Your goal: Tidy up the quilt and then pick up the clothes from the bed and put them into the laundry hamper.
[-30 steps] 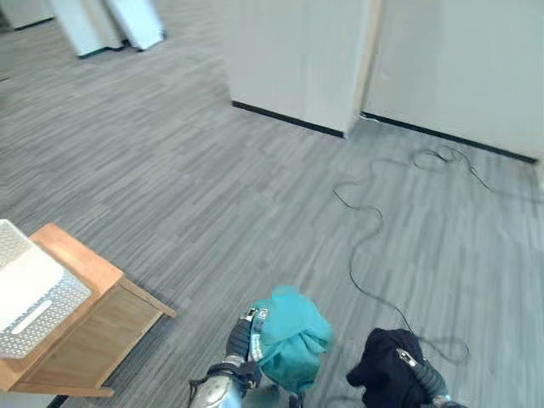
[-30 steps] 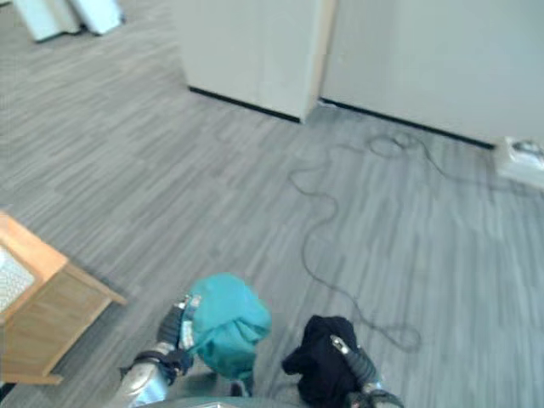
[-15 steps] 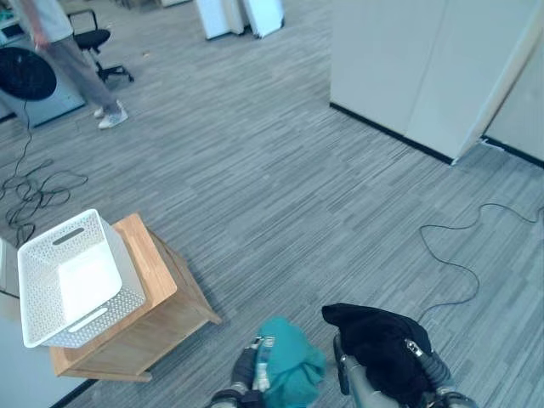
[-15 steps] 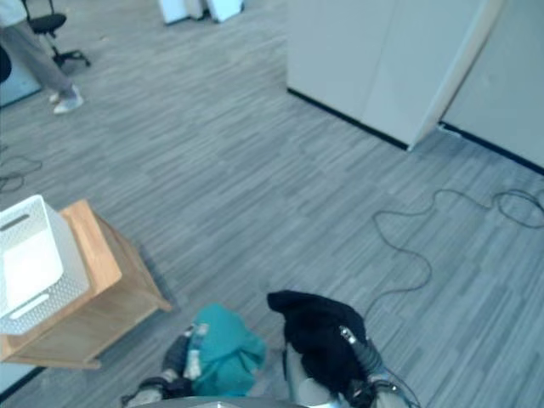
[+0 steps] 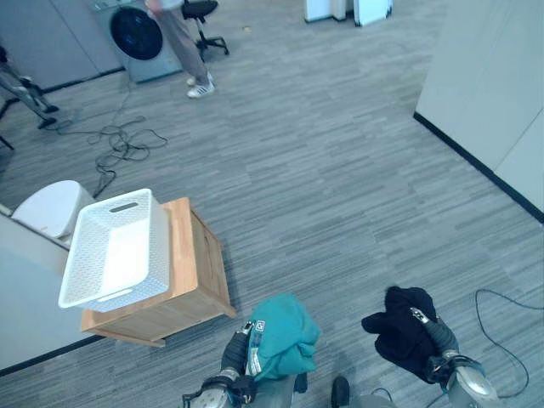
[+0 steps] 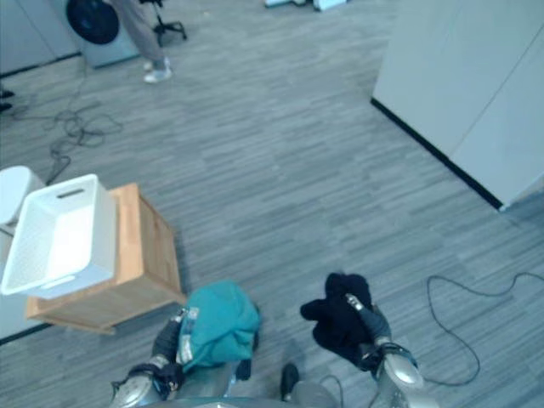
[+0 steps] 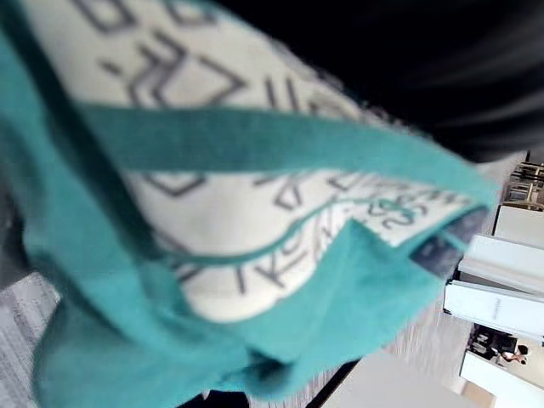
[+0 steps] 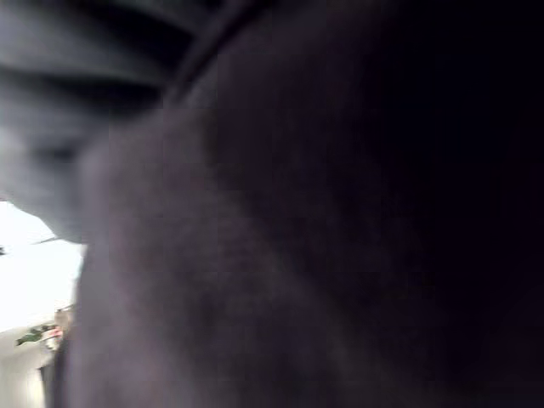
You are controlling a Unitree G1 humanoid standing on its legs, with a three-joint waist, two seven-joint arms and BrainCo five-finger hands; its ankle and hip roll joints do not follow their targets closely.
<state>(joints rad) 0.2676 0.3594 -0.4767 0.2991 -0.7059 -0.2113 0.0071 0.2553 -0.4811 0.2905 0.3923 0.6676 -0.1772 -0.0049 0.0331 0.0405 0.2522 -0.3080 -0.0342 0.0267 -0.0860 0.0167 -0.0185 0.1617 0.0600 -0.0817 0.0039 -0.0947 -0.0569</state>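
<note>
My left hand (image 5: 235, 350) is low in the left eye view, shut on a bunched teal garment (image 5: 285, 336) with a white printed label; the same teal garment (image 7: 255, 340) is pressed close in the left wrist view. To its right, my right hand (image 5: 437, 337) is shut on a crumpled black garment (image 5: 398, 333), and that black cloth (image 8: 340, 255) covers the right wrist view. Both garments hang above the grey floor. A white perforated laundry hamper (image 5: 158, 246) stands on a low wooden side table (image 5: 201, 274) ahead and to the left of my left hand.
A person (image 5: 183, 42) walks at the far top beside a washing machine (image 5: 140, 30) and an office chair (image 5: 204, 15). Loose cables (image 5: 119, 144) lie on the floor. A white rounded object (image 5: 47, 208) sits left of the table. A white partition (image 5: 501, 93) stands on the right.
The camera has swung left, so the hamper and table now sit nearer the middle and the person and washing machine have come into view. Both hands still hold their garments.
</note>
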